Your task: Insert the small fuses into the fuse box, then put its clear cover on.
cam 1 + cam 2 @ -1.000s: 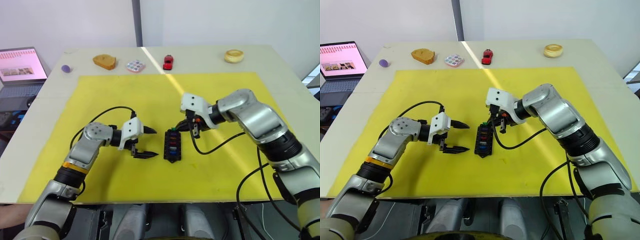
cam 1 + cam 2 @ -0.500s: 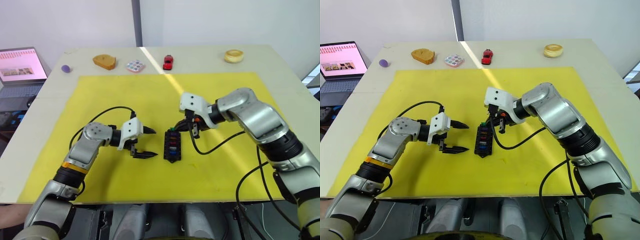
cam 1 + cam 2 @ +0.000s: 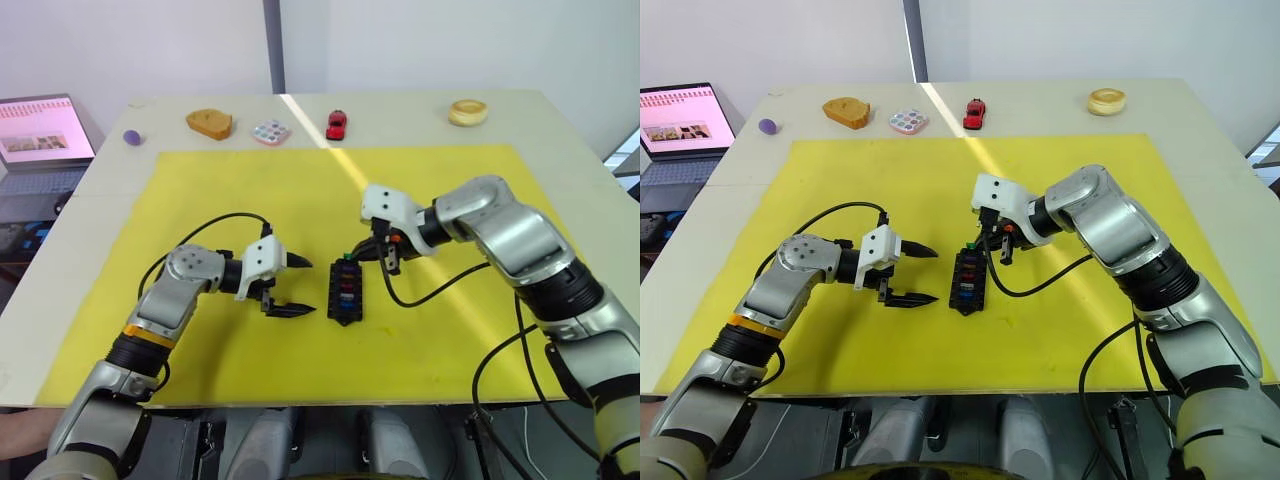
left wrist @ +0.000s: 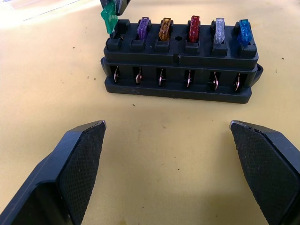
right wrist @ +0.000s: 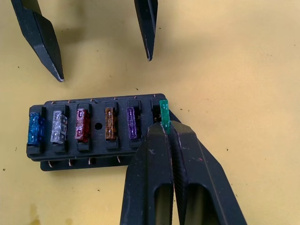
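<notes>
The black fuse box (image 3: 345, 292) lies on the yellow mat (image 3: 250, 190) between my two grippers. Blue, grey, red, amber and purple small fuses (image 5: 82, 125) stand in one row of its slots. My right gripper (image 5: 169, 127) is shut on a green fuse (image 5: 163, 113), held tilted over the end slot next to the purple one, at the box's far end (image 3: 345, 262). My left gripper (image 3: 310, 288) stands open to the left of the box, with its fingertips (image 4: 93, 131) apart and nothing between them. I cannot make out the clear cover.
Along the table's far edge beyond the mat lie a purple ball (image 3: 131, 137), a brown block (image 3: 209, 123), a dotted disc (image 3: 271, 131), a red toy car (image 3: 337, 124) and a pale ring (image 3: 467, 111). A laptop (image 3: 40, 135) stands at the far left.
</notes>
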Action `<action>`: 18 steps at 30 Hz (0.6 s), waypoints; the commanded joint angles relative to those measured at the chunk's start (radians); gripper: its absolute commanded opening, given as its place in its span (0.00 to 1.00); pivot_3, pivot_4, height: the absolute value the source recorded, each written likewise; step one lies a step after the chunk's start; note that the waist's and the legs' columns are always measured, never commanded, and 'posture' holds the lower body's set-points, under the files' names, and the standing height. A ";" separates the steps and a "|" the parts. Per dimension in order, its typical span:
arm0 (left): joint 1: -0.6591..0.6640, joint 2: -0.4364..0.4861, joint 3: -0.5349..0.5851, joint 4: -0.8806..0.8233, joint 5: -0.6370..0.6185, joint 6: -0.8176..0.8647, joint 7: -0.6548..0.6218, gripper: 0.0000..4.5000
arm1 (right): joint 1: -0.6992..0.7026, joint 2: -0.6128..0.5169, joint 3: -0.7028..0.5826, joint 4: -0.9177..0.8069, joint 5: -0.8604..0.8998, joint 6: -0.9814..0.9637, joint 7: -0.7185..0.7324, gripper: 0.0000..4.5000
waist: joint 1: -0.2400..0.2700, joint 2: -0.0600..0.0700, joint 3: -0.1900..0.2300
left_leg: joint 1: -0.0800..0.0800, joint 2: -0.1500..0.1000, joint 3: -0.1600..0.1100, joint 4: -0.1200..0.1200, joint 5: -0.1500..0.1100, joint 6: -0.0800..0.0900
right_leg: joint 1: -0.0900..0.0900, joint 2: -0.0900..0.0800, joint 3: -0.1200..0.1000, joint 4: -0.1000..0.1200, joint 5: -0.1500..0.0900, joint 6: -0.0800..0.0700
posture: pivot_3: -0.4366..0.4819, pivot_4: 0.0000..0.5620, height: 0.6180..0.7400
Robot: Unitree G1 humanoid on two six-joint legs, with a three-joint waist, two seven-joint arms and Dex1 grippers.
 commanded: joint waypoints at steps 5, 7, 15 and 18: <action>-0.007 0.006 0.016 -0.016 0.000 -0.008 0.006 0.99 | -0.027 0.002 0.014 -0.041 0.005 0.028 0.020 0.00 | 0.000 0.000 0.000 | 0.000 0.000 0.000 0.000 0.000 0.000 | 0.000 0.000 0.000 0.000 0.000 0.000 | 0.48 0.27 1.00; -0.007 0.005 0.016 -0.016 0.000 -0.008 0.007 0.99 | -0.025 -0.001 0.022 -0.039 -0.006 0.019 0.018 0.00 | 0.000 0.000 0.000 | 0.000 0.000 0.000 0.000 0.000 0.000 | 0.000 0.000 0.000 0.000 0.000 0.000 | 0.48 0.27 1.00; -0.007 0.002 0.015 -0.018 -0.002 -0.006 0.011 0.99 | -0.037 0.005 0.042 -0.014 -0.050 -0.002 0.003 0.00 | 0.000 0.000 0.000 | 0.000 0.000 0.000 0.000 0.000 0.000 | 0.000 0.000 0.000 0.000 0.000 0.000 | 0.48 0.27 1.00; -0.005 0.002 0.013 -0.020 -0.003 -0.005 0.013 0.99 | -0.052 0.015 0.052 0.001 -0.065 0.009 -0.007 0.00 | -0.001 0.000 0.000 | 0.000 0.000 0.000 0.000 0.000 0.000 | 0.000 0.000 0.000 0.001 0.000 0.000 | 0.48 0.27 1.00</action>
